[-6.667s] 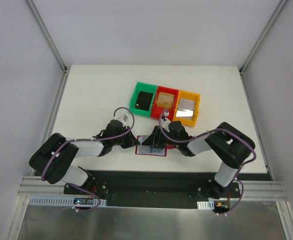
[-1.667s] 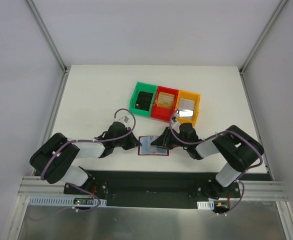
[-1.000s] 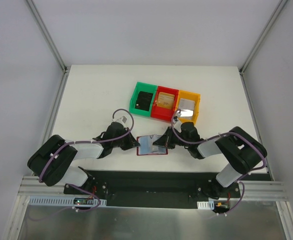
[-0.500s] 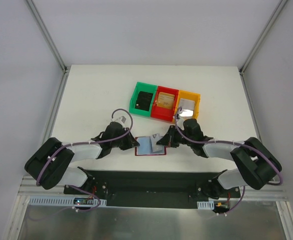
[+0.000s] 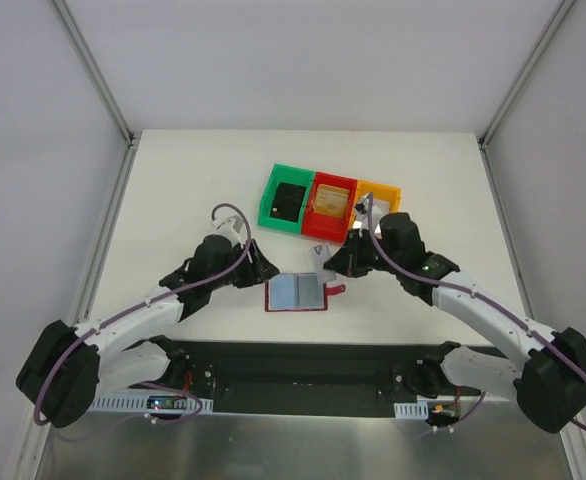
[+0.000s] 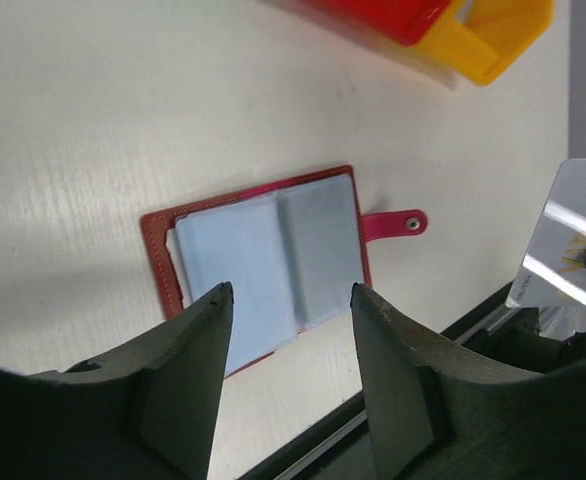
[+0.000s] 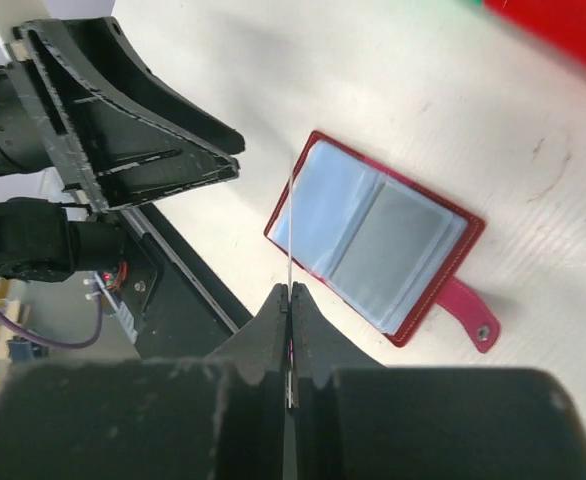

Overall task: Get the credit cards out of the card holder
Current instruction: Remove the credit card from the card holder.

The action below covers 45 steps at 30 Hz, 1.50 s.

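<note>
The card holder [image 5: 296, 293] lies open and flat on the white table, red with blue-grey pockets and its tab [image 5: 335, 291] pointing right. My left gripper [image 5: 262, 270] hovers left of it, open and empty; in the left wrist view its fingertips [image 6: 223, 290] frame the card holder [image 6: 263, 265] below. My right gripper [image 5: 327, 264] is shut on a silvery credit card [image 5: 316, 257], lifted above the holder's right side. That card [image 7: 291, 215] shows edge-on in the right wrist view, above the card holder [image 7: 373, 240]. A black card [image 5: 290, 200] and a tan-gold card [image 5: 332, 199] lie in bins.
Three bins stand in a row behind the holder: green [image 5: 276, 190], red [image 5: 318, 228], orange [image 5: 383, 190]. The right arm reaches over the orange bin's front. A black base rail [image 5: 293, 355] runs along the table's near edge.
The left gripper has opened, released the holder and risen. The right gripper has lifted up and right with the silvery card. The holder now lies flat.
</note>
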Motion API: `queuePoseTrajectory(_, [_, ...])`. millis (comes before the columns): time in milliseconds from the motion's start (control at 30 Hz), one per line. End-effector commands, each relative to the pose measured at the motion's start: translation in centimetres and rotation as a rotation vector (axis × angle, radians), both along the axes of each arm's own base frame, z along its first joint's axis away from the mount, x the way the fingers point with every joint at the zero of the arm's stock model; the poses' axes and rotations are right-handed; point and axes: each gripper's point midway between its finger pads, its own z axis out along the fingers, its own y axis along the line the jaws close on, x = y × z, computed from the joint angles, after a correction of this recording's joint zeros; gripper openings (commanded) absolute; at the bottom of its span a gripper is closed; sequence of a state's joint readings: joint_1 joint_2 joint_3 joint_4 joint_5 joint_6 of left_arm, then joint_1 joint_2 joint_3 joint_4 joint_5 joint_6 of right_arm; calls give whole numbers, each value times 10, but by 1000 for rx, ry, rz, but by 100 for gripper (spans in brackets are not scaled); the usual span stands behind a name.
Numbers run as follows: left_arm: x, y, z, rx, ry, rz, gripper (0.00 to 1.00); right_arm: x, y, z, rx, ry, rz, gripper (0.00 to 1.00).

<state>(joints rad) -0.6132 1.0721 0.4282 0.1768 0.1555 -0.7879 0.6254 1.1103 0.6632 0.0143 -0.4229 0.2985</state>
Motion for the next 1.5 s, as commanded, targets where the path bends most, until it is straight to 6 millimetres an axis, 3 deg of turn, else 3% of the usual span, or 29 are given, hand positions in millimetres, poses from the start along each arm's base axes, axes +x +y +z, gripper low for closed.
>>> queuePoseTrajectory(0, [12, -2, 46, -21, -156, -31, 52, 0, -29, 19, -185, -104, 19, 0])
queuePoseTrajectory(133, [6, -18, 73, -156, -366, -151, 52, -8, -38, 31, -257, -249, 135, 7])
queuePoseTrajectory(233, [-6, -31, 101, -331, -472, -211, 51, -23, -42, 43, -251, -312, 218, 0])
queuePoseTrajectory(433, [-39, -61, 133, -469, -457, -508, 53, -72, -34, 64, -181, -192, 487, 0])
queuePoseTrajectory(567, [-50, -66, 148, -530, -494, -583, 54, -89, -32, 66, -147, -139, 564, 0])
queuePoseTrajectory(767, [-62, -75, 153, -555, -503, -661, 57, -104, -26, 63, -107, -98, 642, 0])
queuePoseTrajectory(1100, [-91, -97, 151, -585, -476, -861, 55, -109, -14, 61, -104, -87, 693, 0])
queuePoseTrajectory(1467, [-111, -106, 143, -601, -415, -983, 38, -107, -15, 62, -118, -95, 693, 0])
